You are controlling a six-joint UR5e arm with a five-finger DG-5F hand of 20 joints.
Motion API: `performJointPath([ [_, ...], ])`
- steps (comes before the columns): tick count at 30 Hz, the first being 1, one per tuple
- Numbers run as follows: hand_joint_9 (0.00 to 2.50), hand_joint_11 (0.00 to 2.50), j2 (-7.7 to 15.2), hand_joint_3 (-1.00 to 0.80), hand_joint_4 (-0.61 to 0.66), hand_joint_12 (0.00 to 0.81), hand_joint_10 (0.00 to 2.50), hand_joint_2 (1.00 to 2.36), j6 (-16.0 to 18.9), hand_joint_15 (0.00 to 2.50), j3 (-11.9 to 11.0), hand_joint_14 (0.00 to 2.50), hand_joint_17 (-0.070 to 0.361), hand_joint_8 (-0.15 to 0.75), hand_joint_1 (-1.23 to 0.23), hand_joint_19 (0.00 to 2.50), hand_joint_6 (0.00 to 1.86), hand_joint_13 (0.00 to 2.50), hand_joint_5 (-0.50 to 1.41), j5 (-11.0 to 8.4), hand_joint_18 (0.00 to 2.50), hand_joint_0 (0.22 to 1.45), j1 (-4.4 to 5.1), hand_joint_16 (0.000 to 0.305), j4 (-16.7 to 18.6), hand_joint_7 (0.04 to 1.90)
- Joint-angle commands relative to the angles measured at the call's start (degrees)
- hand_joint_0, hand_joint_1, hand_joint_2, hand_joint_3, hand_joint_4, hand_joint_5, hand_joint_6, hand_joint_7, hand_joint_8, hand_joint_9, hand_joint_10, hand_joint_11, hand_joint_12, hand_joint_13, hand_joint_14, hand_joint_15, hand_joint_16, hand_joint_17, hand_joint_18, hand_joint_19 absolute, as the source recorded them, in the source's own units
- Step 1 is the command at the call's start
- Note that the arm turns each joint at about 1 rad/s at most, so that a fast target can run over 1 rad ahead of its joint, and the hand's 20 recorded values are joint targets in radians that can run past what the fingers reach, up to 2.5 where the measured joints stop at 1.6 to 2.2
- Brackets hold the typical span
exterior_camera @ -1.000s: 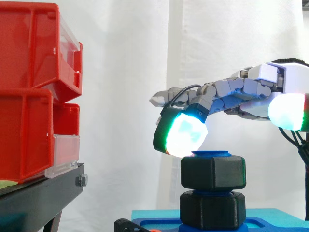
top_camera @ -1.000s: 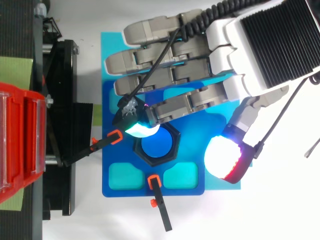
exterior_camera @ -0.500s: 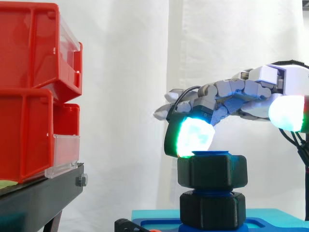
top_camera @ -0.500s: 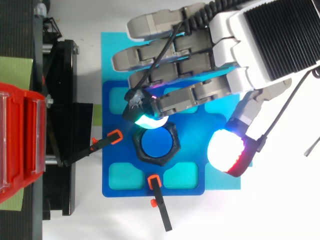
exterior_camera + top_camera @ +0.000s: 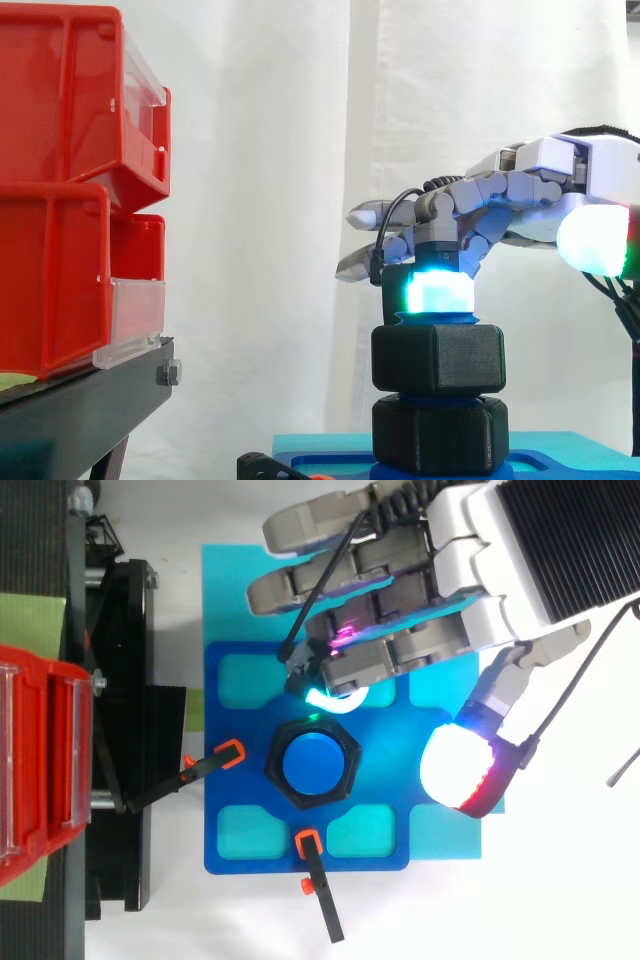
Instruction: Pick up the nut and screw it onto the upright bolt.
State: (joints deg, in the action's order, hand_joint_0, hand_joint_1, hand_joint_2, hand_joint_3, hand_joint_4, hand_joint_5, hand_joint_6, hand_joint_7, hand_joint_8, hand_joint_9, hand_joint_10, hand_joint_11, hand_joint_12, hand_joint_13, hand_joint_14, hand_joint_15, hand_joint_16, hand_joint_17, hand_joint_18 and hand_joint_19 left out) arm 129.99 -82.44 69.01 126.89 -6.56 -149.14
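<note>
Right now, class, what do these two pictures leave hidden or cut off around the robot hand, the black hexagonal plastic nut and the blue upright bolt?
Side view: the black hexagonal plastic nut and a lower black hexagonal piece cover the thread of the blue upright bolt.
Both views: whether the glowing fingertip of the hand touches the nut cannot be told.
Side view: the bottom edge cuts off the blue base plate.

No readable text, numbers or signs are showing on the bins (image 5: 70, 180), nut (image 5: 438, 358) or base (image 5: 240, 850).
</note>
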Motion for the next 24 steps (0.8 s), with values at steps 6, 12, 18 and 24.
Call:
performJointPath([
  [6,1.31,0.00,0.0,-0.50,0.09,0.140,0.00,1.00,0.0,0.00,-1.4,0.00,0.024,0.170,-0.26,0.00,0.50,0.70,0.07,0.38,0.36,0.51,-0.30,0.011,-1.2,1.26],
  [12,1.24,0.03,0.0,-0.50,0.23,0.179,0.00,1.00,0.3,0.00,-8.4,0.00,0.033,0.237,-0.25,0.00,0.50,0.65,-0.01,0.99,0.31,0.50,0.14,0.015,-7.4,1.00],
  [18,1.03,0.00,0.0,-0.50,0.22,0.227,0.00,1.00,0.1,0.00,-15.2,0.00,0.050,0.243,-0.25,0.00,0.50,0.52,-0.08,-0.15,0.18,0.49,1.20,0.022,-17.0,0.83],
  [24,0.71,0.00,0.0,-0.50,0.16,0.270,0.00,1.00,-0.2,0.00,-19.3,0.00,0.070,0.219,-0.22,0.00,0.50,0.28,-0.14,-5.60,0.00,0.47,3.75,0.031,-23.2,0.69],
])
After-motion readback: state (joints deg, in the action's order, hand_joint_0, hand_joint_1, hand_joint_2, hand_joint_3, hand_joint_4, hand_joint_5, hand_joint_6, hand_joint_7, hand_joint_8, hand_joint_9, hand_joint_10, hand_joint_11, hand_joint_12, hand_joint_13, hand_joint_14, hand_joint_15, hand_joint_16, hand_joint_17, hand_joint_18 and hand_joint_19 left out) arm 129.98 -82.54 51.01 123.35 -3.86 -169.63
